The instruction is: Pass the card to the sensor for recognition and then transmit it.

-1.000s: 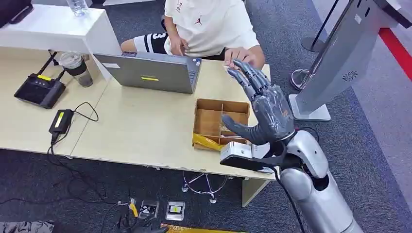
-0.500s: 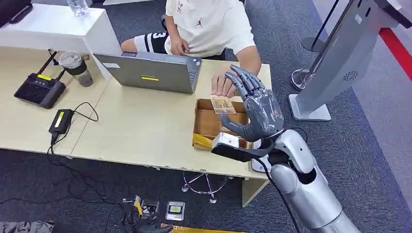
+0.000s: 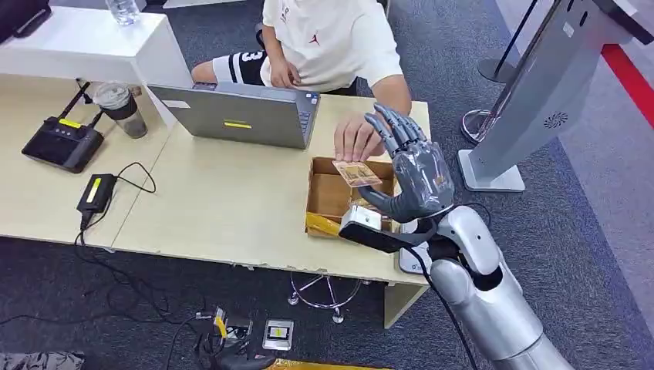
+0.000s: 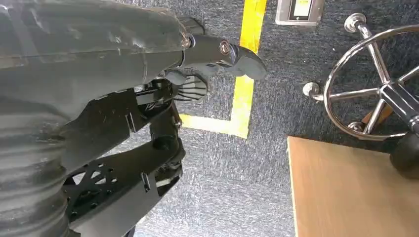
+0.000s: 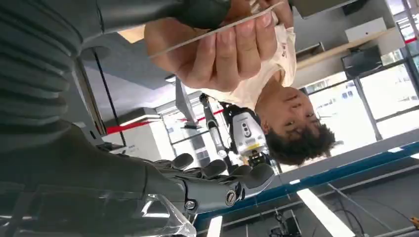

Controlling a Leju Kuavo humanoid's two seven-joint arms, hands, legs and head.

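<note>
Tan card (image 3: 356, 173) is being offered by a person's hand (image 3: 356, 139) to the right hand (image 3: 412, 179), fingers (image 3: 393, 129) spread, grasping nothing; probably best pinched gently.

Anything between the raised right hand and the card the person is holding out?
Nothing: head view shows the small tan card against the grey right hand's thumb, above the brown cardboard box.

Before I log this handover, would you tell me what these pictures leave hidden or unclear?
- Card print: too small in the head view, edge-on in the right wrist view.
- Whether the right hand touches the card: head view leaves it unclear.
- Box contents: partly covered by the right hand and card.
- Kiosk screen: cut off by the head view's edge.
- Left hand: fingers mostly hidden behind its cover.
</note>
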